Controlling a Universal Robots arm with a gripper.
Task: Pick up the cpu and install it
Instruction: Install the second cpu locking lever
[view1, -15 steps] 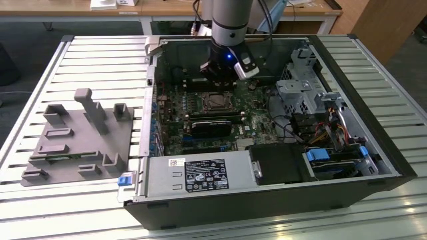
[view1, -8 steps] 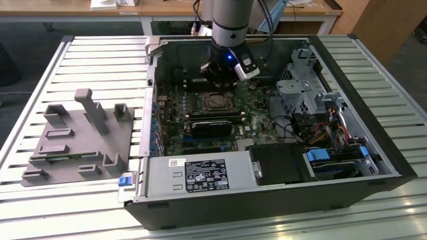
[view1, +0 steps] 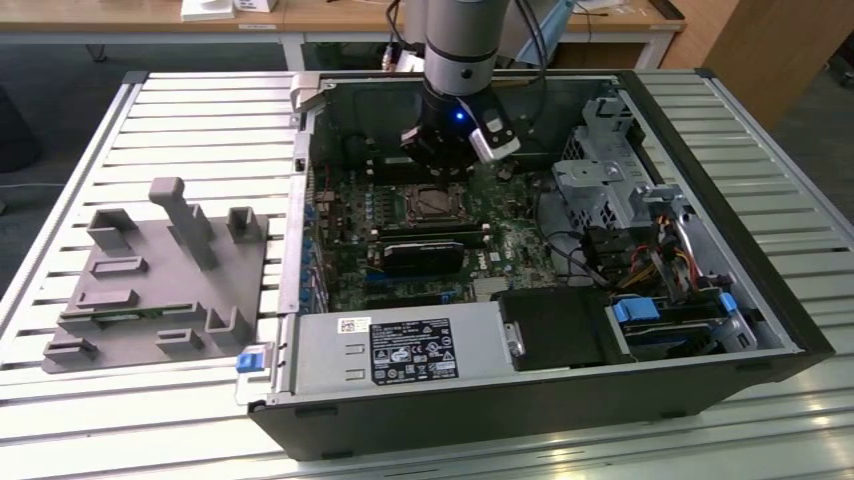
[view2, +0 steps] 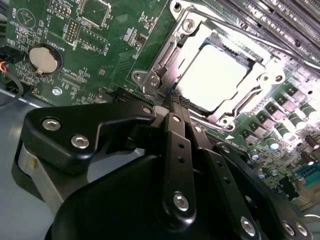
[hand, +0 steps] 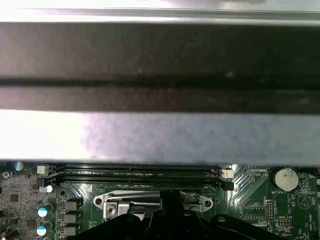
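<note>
The cpu (view2: 220, 75) lies flat in the motherboard socket, its silvery top glaring bright inside the metal socket frame (view2: 165, 60). In the exterior view the cpu (view1: 430, 203) sits in the middle of the green board inside the open case. My gripper (view2: 178, 102) hangs just above the socket's edge, its two thin black fingers pressed together with nothing between them. In the exterior view the gripper (view1: 447, 168) is directly behind and above the socket. The first wrist view shows the socket frame (hand: 115, 202) partly hidden behind the gripper (hand: 170, 200).
The open computer case (view1: 747, 250) lies on a slatted metal table (view1: 200, 120). A grey plastic fixture (view1: 160, 280) with upright posts stands at the exterior view's left. A black module (view1: 420, 255) and memory slots (hand: 135, 172) flank the socket. Drive bays and cables (view1: 627, 220) fill the right side.
</note>
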